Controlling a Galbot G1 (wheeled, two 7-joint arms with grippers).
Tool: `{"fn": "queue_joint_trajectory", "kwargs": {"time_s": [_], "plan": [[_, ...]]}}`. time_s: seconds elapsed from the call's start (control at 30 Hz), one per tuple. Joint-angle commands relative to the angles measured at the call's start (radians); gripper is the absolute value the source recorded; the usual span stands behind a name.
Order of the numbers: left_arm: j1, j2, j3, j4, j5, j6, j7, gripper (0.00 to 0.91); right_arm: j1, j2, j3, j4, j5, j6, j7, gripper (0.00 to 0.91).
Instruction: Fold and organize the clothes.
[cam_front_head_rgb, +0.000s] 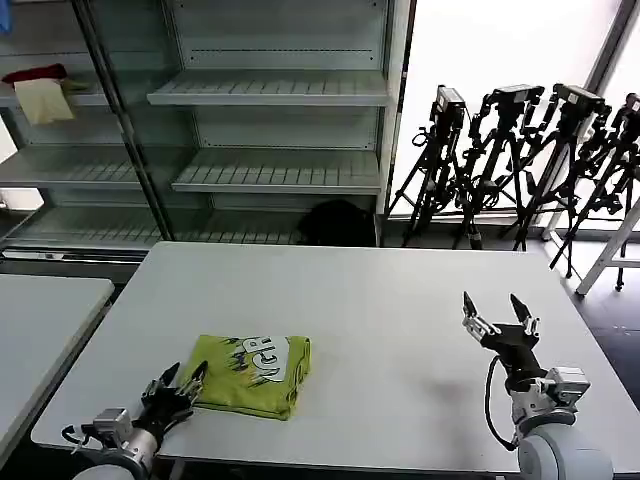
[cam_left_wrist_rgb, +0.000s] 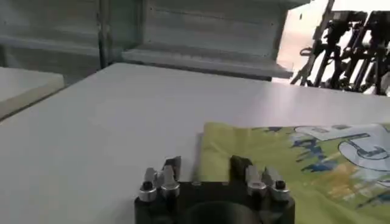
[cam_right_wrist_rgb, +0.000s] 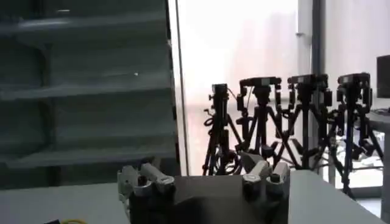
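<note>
T-shirt (cam_front_head_rgb: 256, 373) folded near bench (cam_front_head_rgb: 400, 300) front edge. Left claw (cam_front_head_rgb: 183, 383) open, empty, beside it; right claw (cam_front_head_rgb: 499, 312) open, empty. Advise squaring folds gently.

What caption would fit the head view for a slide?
Folded lime-green T-shirt lies on the white table; open left gripper at its corner, open right gripper apart.

1. The T-shirt (cam_front_head_rgb: 256, 373) is lime green; it has a white print with dark splashes on its top face.
2. It is folded into a small, flat, nearly square bundle; the print faces up.
3. It lies on the table's near left part; its near left corner is close to the edge.
</note>
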Motion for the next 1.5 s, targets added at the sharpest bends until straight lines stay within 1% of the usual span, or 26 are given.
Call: {"fn": "queue_joint_trajectory", "kwargs": {"time_s": [0.03,0.2,0.33,0.5,0.63,0.7,0.8,0.87,1.03,1.07,1.13,1.23,1.37,1.47,1.5], "plan": [[0.005,-0.004,0.014,0.011,-0.004,-0.005,0.005,0.01,0.002,0.001,0.002,0.001,0.001,0.001,0.001,0.907],[0.008,-0.008,0.009,0.001,-0.084,-0.04,0.008,0.01,0.003,0.002,0.001,0.0,0.0,0.0,0.003,0.907],[0.005,-0.013,0.0,-0.006,-0.103,-0.071,0.019,0.0,0.004,0.001,0.002,0.004,0.0,-0.002,0.004,0.907],[0.005,-0.009,-0.036,-0.022,-0.075,-0.148,0.041,0.0,0.0,0.001,0.005,0.006,0.001,-0.002,0.005,0.907],[0.012,0.011,-0.094,-0.036,0.021,-0.224,0.074,0.0,-0.001,-0.002,0.009,0.005,0.005,-0.001,0.006,0.907],[0.008,0.029,-0.139,-0.038,0.073,-0.244,0.09,0.0,0.0,-0.003,0.01,0.004,0.007,-0.001,0.007,0.907],[-0.014,0.07,-0.229,-0.022,0.098,-0.246,0.116,0.0,0.0,-0.004,0.008,0.004,0.008,-0.001,0.007,0.907],[-0.033,0.118,-0.278,0.004,0.125,-0.248,0.133,0.0,-0.002,-0.004,0.008,0.003,0.01,0.001,0.007,0.907],[-0.078,0.27,-0.391,0.077,0.22,-0.281,0.174,0.0,-0.009,-0.006,0.011,-0.002,0.018,0.006,0.007,0.907],[-0.081,0.281,-0.407,0.087,0.22,-0.281,0.175,0.0,-0.01,-0.007,0.012,-0.002,0.019,0.007,0.007,0.907],[-0.095,0.343,-0.446,0.101,0.219,-0.275,0.184,0.0,-0.013,-0.01,0.015,-0.006,0.025,0.009,0.007,0.907],[-0.111,0.399,-0.483,0.095,0.227,-0.253,0.188,0.0,-0.013,-0.011,0.017,-0.012,0.029,0.011,0.008,0.907],[-0.13,0.423,-0.484,0.036,0.289,-0.233,0.198,0.0,-0.014,-0.008,0.017,-0.018,0.033,0.015,0.007,0.907],[-0.132,0.392,-0.432,-0.05,0.378,-0.231,0.218,0.0,-0.02,-0.008,0.016,-0.031,0.034,0.026,0.006,0.907],[-0.123,0.372,-0.405,-0.079,0.443,-0.238,0.222,0.0,-0.021,-0.008,0.017,-0.033,0.035,0.027,0.006,0.907]]}}
